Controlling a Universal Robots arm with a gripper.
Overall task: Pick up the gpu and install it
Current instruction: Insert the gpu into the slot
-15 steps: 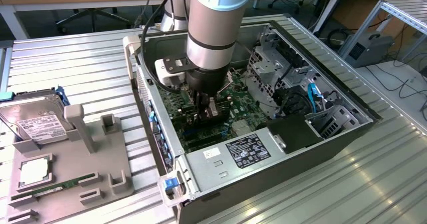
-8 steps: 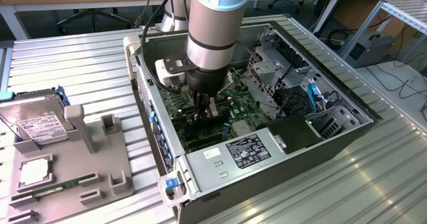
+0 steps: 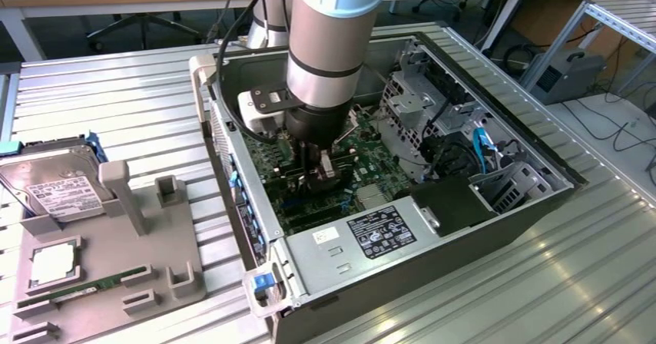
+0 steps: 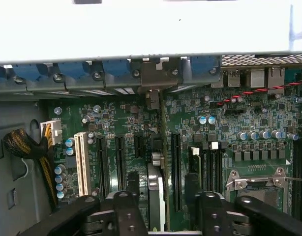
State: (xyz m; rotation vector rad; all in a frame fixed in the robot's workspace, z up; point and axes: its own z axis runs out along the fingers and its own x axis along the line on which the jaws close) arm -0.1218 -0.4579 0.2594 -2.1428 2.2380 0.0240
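Note:
The gpu (image 4: 160, 147) appears edge-on as a thin card standing upright on the green motherboard (image 4: 249, 118). It runs along a long black slot, and its silver bracket (image 4: 152, 78) sits against the rear wall of the case. My gripper (image 4: 162, 184) straddles the card's near end. The fingertips (image 4: 134, 182) stand a little apart from the card on each side, so it looks open. In the exterior view the gripper (image 3: 323, 176) is deep inside the open PC case (image 3: 220, 129), just above the board's middle.
A drive cage (image 3: 410, 106) and a power supply (image 3: 374, 233) crowd the case interior. A white slot (image 4: 82, 162) and a cable bundle (image 4: 23, 145) lie beside the card, and a CPU socket (image 4: 259, 189) sits nearby. Outside, a grey fixture (image 3: 113, 259) holds a hard drive (image 3: 51, 186) and a memory stick (image 3: 77, 290).

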